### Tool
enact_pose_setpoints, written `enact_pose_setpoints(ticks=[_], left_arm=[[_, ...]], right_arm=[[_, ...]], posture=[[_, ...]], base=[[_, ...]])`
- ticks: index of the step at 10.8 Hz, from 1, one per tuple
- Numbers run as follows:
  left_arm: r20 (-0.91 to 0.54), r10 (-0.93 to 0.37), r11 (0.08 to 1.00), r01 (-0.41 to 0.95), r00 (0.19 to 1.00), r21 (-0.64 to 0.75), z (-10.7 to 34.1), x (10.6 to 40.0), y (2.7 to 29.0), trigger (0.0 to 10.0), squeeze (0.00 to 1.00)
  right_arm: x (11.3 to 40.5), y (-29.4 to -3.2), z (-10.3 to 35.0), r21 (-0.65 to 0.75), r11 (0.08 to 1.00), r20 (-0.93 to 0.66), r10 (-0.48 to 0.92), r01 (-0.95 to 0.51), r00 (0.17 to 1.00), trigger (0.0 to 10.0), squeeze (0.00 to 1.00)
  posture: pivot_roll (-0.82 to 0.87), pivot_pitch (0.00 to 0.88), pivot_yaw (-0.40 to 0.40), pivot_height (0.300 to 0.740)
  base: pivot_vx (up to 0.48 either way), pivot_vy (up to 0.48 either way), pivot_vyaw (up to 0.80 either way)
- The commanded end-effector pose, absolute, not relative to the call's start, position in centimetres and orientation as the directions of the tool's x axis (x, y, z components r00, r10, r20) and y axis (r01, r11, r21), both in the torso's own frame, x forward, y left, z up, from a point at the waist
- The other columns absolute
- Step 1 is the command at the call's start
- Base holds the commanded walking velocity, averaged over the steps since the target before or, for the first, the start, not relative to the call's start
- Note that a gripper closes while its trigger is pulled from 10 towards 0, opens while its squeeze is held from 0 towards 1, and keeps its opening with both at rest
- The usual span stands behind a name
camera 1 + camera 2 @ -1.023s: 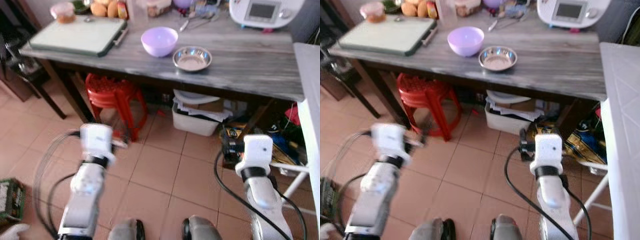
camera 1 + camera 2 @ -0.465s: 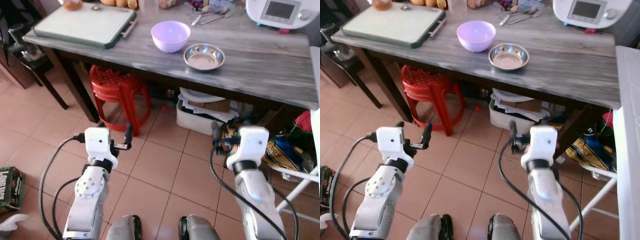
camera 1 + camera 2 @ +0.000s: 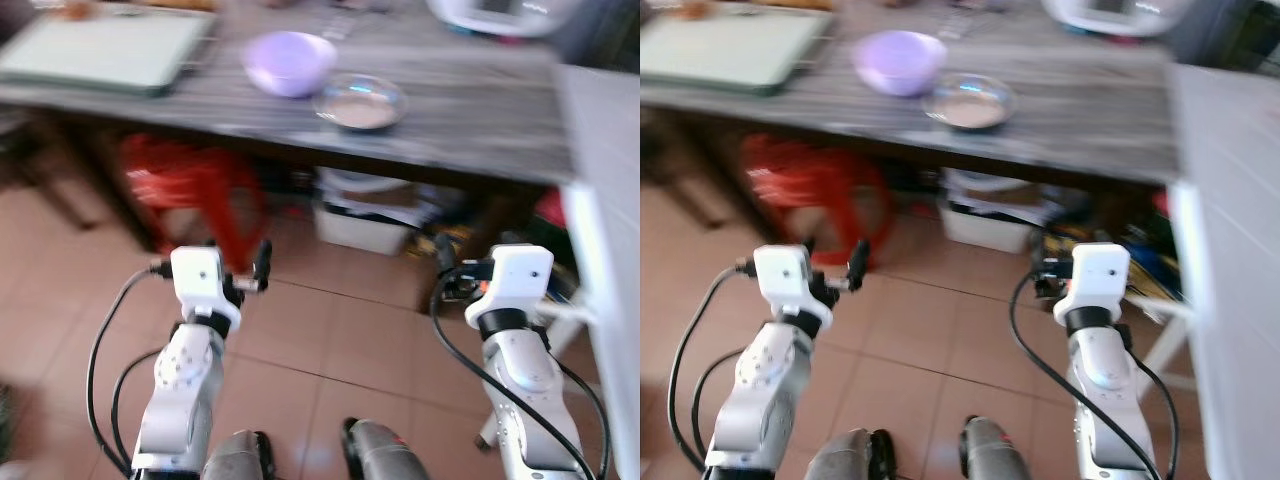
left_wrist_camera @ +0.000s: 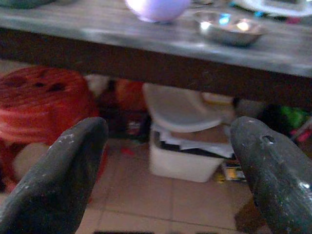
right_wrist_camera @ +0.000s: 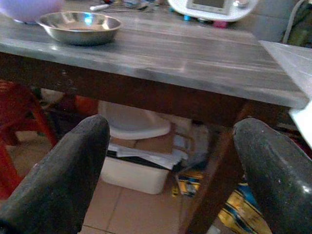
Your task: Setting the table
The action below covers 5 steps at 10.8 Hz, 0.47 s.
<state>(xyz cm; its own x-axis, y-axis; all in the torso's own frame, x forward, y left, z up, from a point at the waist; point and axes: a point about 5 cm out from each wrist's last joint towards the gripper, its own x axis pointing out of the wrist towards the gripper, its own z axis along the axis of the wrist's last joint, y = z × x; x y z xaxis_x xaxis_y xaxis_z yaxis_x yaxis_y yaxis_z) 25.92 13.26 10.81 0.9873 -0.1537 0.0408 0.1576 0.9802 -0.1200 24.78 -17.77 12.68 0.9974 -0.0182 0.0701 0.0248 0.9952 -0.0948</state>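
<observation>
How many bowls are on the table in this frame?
2. The purple bowl stands near the table's front edge; the steel bowl sits just to its right, closer to the edge. The clutter at the back is blurred, so others may be hidden.

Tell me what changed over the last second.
The camera swung as the robot moved, so the table sits differently in frame and is blurred. Both arms stayed raised before it, left end effector and right end effector open and empty. Purple bowl and steel bowl unmoved.
</observation>
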Motion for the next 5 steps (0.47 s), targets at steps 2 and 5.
enact_pose_setpoints(ticks=[2, 5], left_arm=[[0.033, -0.15, 0.981, 0.152, 0.988, -0.117, 10.79, 25.47, 13.45, 10.0, 0.0], [0.025, -0.137, 0.983, 0.139, 0.99, -0.117, 10.73, 25.03, 13.88, 10.0, 0.0]], right_arm=[[24.71, -17.47, 12.94, -0.102, 0.995, 0.075, 0.009, -0.002, 0.997, 10.0, 0.0], [24.96, -17.12, 12.99, -0.108, 0.994, 0.077, 0.042, -0.033, 0.996, 10.0, 0.0]], posture=[[-0.07, 0.192, 0.0, 0.74], [-0.05, 0.2, -0.008, 0.74]], base=[[0.0, -0.274, -0.8], [0.0, -0.296, -0.16]])
